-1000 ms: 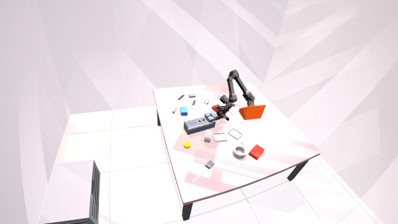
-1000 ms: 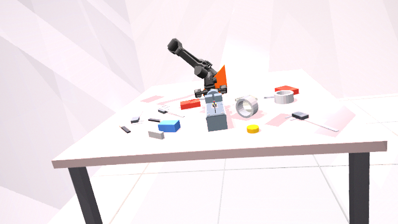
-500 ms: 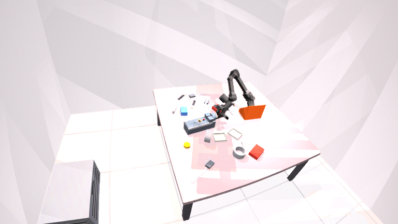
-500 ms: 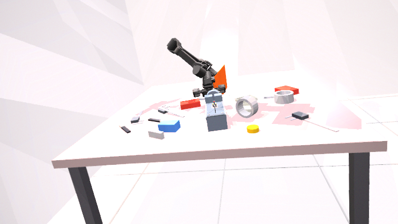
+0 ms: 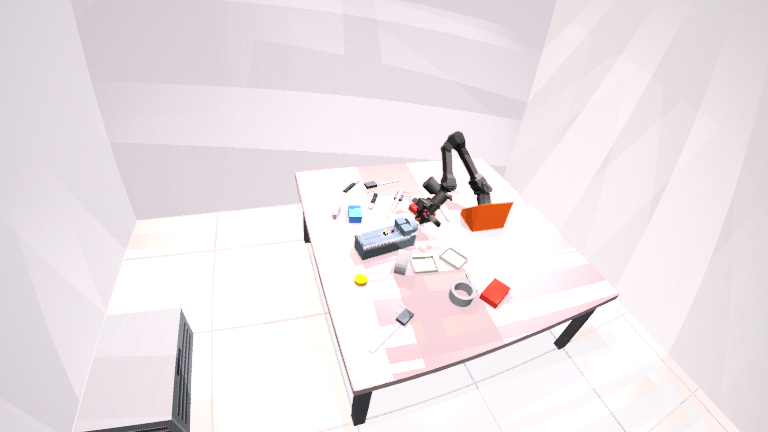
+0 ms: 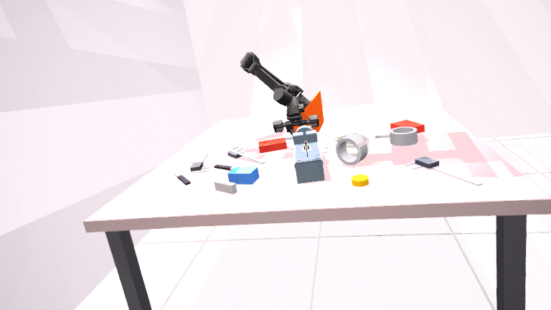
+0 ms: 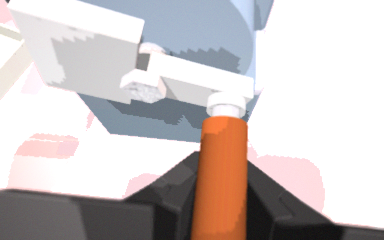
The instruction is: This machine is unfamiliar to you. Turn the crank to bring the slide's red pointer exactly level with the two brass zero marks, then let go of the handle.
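Tabletop (image 5: 543, 268) (image 6: 227, 209) clutter surrounds the machine (image 5: 386, 241) (image 6: 309, 171) (image 7: 195, 25); jaws (image 5: 425, 216) (image 6: 295, 124) grip its orange handle (image 7: 223, 170), nearly closed.

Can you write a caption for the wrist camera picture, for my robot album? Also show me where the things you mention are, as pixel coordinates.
The robot's dark hand (image 7: 216, 162) grips the crank's orange handle (image 7: 223, 165), close beside the blue-gray machine (image 7: 200, 25).

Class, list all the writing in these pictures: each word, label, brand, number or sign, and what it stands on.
No readable words, brands, numbers or signs anywhere.
Machine: small marks on top, too small to read.
Orange handle: no lettering on the part that shows.
Yellow disc: no lettering seen.
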You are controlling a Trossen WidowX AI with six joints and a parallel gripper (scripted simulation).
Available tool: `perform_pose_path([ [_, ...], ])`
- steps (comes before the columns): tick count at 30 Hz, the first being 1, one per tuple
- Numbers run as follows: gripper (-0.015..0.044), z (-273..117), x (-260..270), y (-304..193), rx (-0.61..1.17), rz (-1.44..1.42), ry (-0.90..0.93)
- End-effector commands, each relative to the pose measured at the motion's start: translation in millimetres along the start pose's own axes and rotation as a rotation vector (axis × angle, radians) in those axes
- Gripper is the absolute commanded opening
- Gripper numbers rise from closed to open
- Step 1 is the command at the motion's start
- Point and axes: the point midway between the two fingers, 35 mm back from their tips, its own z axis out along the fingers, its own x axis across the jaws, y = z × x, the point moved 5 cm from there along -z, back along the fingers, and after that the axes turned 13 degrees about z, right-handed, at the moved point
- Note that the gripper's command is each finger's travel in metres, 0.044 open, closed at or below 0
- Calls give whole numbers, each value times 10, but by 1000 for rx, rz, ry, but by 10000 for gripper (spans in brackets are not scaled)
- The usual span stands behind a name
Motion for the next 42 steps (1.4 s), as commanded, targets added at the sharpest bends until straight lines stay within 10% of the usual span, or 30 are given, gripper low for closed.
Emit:
perform_pose_path([
  [1,0,-68,-7,65,-9,4,-6],
  [42,0,-286,357,202,-9,6,-4],
])
